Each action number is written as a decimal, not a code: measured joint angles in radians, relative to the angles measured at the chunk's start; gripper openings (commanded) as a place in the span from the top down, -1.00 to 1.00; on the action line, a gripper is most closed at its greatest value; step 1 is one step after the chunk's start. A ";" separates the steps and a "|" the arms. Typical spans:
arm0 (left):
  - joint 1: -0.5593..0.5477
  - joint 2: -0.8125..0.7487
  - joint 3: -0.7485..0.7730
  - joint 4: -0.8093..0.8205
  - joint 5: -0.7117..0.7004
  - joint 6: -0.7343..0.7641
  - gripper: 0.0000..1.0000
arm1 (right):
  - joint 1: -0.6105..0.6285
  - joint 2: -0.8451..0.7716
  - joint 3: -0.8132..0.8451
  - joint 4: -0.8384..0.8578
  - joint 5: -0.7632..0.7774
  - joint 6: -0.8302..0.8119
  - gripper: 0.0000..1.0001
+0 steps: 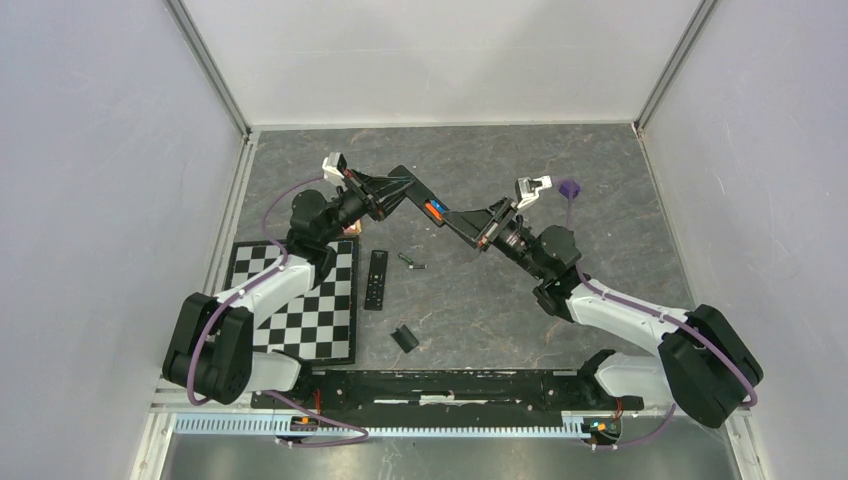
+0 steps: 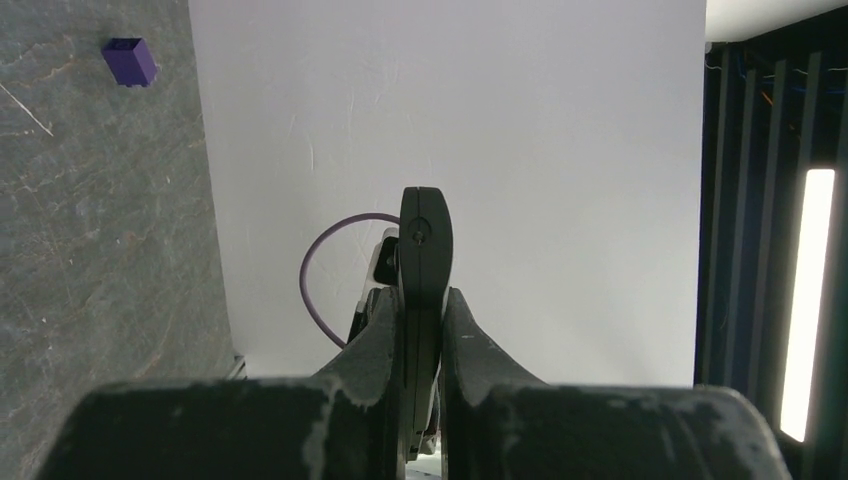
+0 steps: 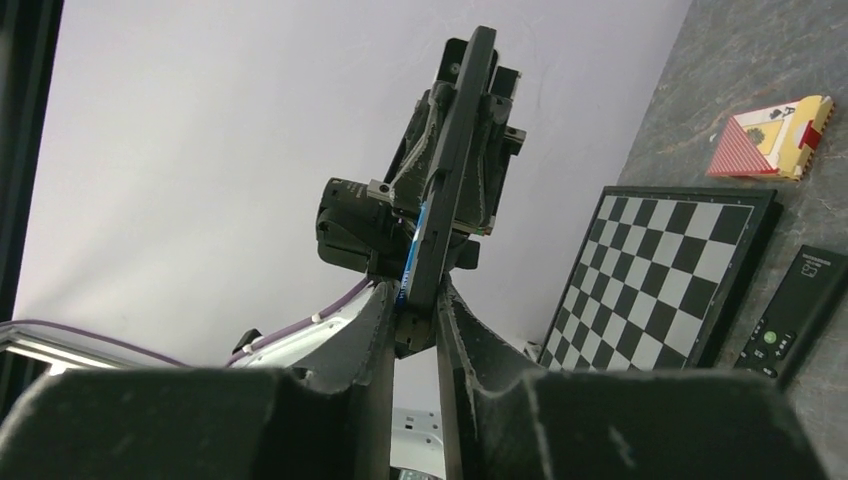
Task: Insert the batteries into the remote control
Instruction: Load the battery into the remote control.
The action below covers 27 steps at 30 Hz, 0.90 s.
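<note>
The remote control is a slim black bar held in the air between both arms. An orange battery and a blue battery lie in its open bay. My left gripper is shut on the remote's far-left end; in the left wrist view the remote stands edge-on between the gripper fingers. My right gripper clamps the near-right end. In the right wrist view its fingers press the remote from both sides, with the blue battery showing along one edge.
A second black remote lies by the chessboard, also in the right wrist view. A small black cover and a thin dark object lie on the table. A purple cube sits back right, a card box beyond the board.
</note>
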 measured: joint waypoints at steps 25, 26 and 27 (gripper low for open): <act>0.026 -0.053 0.063 -0.120 0.140 0.343 0.96 | -0.006 -0.023 0.024 -0.107 -0.048 -0.161 -0.13; 0.026 -0.053 0.063 -0.120 0.142 0.344 0.96 | -0.006 -0.013 0.039 -0.126 -0.050 -0.171 -0.06; 0.026 -0.053 0.063 -0.120 0.144 0.344 0.96 | -0.006 -0.006 0.049 -0.138 -0.050 -0.181 0.01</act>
